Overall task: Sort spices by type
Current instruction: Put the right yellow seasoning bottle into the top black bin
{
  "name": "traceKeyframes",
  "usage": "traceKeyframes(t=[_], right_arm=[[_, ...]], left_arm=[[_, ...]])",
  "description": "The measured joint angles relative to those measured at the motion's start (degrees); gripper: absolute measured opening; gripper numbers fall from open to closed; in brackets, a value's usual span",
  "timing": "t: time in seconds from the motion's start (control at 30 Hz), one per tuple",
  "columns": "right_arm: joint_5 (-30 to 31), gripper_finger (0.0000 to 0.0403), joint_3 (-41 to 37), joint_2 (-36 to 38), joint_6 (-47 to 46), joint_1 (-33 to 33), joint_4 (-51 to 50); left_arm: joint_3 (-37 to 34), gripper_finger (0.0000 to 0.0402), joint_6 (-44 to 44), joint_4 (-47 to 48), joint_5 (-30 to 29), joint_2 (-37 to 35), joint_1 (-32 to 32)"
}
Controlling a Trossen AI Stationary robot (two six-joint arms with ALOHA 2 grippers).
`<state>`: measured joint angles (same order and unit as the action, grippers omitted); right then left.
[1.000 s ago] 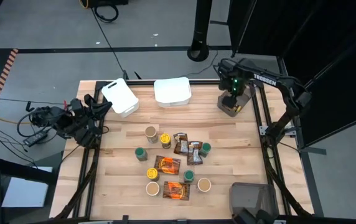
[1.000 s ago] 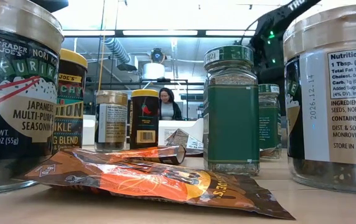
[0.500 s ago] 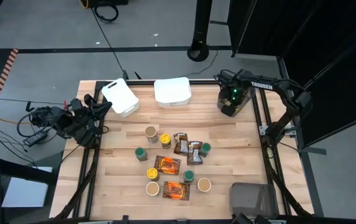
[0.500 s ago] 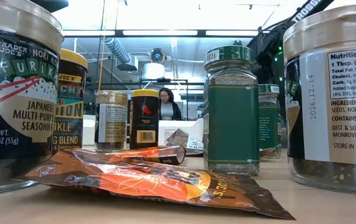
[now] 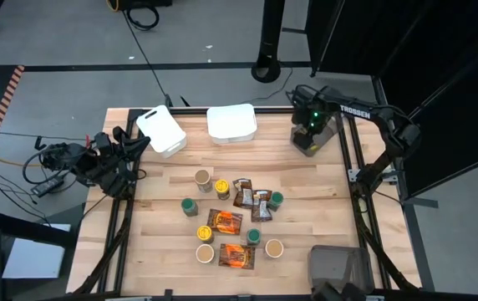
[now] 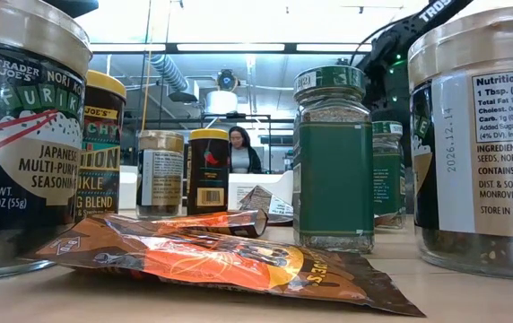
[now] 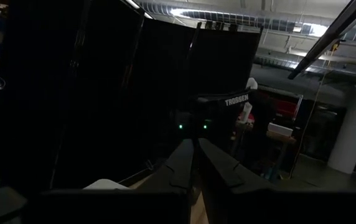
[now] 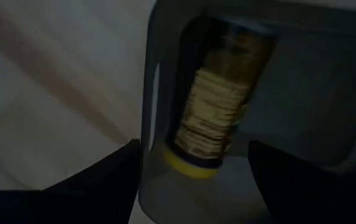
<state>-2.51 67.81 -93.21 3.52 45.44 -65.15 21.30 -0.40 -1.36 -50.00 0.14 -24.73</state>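
Looking down on the desk (image 5: 164,251), the spices (image 5: 235,219) stand in a loose group at its middle, jars and packets mixed together, and both arms are far from them. The left gripper (image 7: 195,163) is parked over the left side of the desk, with the jaws pressed together and nothing between them. The right gripper (image 5: 309,134) hangs over the grey bin (image 5: 321,142) at the far right corner. In the right wrist view its jaws stand apart and released, one on each side of a jar (image 8: 218,118) with a yellow lid, which lies on its side inside the bin, just below them. The long axis of this jar runs between the two fingers, with the lid toward the camera, and the fingers do not touch it. I judge this jar is already sorted, so the next piece lies back toward the middle of the desk, and the two arms seem about equally far from it.
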Motion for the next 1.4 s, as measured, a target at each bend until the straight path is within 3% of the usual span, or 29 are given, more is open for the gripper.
traceKeyframes(t=[0.4,0.7,0.87,1.0,1.4], right_arm=[[0.8,0.0291,0.6,0.5,-4.0,3.2,5.3],[6.8,0.0292,0.6,0.5,-11.0,5.5,6.0],[7.8,0.0289,0.5,0.5,-13.4,4.0,8.0],[11.9,0.0289,-0.6,0.5,-16.5,2.2,8.8],[9.6,0.0289,-7.7,0.5,-20.9,1.1,13.9]], left_arm=[[0.0,0.0026,0.0,0.0,0.0,0.0,0.0],[0.0,0.0026,0.1,0.0,0.0,0.0,0.0],[0.0,0.0026,0.1,0.1,-1.0,0.0,0.0],[0.0,0.0026,0.2,0.1,-1.0,0.0,0.0],[0.0,0.0026,0.2,0.1,-1.1,0.0,0.0]])
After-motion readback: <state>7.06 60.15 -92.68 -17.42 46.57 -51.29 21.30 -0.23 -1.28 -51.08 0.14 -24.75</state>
